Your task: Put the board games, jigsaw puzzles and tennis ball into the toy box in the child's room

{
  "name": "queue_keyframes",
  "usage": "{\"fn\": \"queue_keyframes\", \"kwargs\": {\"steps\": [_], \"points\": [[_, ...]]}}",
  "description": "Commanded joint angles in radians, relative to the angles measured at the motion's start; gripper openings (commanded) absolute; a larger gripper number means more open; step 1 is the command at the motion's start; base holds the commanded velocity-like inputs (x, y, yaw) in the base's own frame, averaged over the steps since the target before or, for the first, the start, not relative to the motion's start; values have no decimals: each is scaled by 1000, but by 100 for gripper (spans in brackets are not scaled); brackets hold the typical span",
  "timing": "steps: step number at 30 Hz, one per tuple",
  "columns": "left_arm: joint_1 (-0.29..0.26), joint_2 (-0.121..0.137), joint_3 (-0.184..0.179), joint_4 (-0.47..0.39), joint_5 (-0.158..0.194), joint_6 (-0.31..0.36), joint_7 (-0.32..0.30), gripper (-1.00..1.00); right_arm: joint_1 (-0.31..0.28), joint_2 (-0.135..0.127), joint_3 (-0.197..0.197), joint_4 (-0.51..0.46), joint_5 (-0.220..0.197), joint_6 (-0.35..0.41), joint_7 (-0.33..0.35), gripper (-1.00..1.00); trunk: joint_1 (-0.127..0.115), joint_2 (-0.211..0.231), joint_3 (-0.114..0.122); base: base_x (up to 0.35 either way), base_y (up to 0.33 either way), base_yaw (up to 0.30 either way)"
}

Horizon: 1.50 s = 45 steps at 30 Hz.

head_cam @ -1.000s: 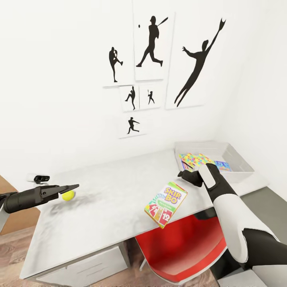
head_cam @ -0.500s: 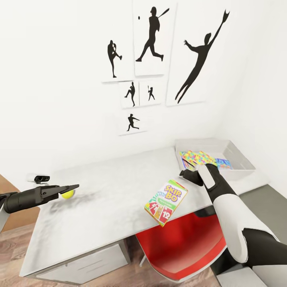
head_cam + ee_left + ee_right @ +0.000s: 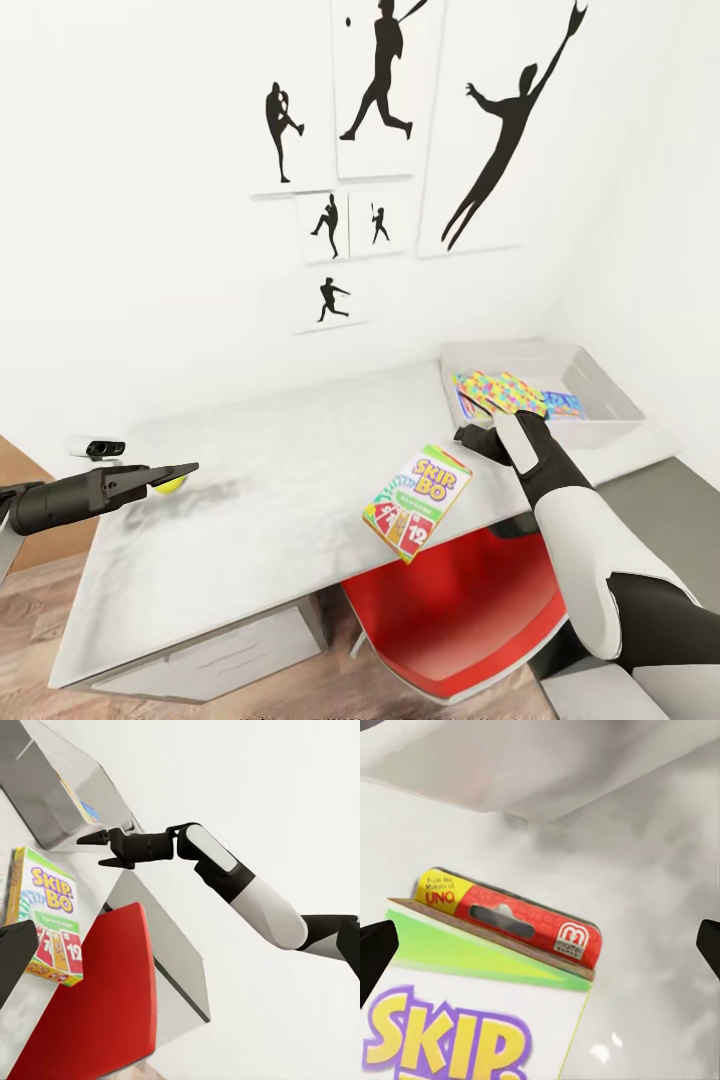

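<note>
listing items on the table [image 3: 270,520], head and wrist views.
skip-bo game [image 3: 417,501]: flat on the table's front edge, overhanging a red chair [image 3: 450,620]; right claw [image 3: 470,438] hangs just beyond its far end, fingers spread, pinching nothing. toy box [image 3: 600,380]: far right of the table, near that claw, with a puzzle [image 3: 500,392] and a blue game [image 3: 562,404] inside. tennis ball [image 3: 170,485]: on the table's left part, just behind the tips of the left claw [image 3: 180,469]; cannot tell whether that claw is spread or closed.
</note>
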Motion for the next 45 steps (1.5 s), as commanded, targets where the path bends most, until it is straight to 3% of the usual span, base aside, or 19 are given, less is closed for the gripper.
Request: {"fn": "queue_keyframes", "kwargs": {"steps": [1,22,45], "points": [[-1,0,0,0,0,10,-4,100,-1,0,0,-1,-11,2,-9,100,0,-2,-4,0,0,0],[-1,0,0,0,-1,10,-4,100,-1,3,-2,-1,-9,5,-6,100,0,-2,-37,0,39,0],[-1,0,0,1,-1,10,-4,100,-1,1,-3,-1,-13,8,2,100,0,-2,-40,0,19,0]]}}
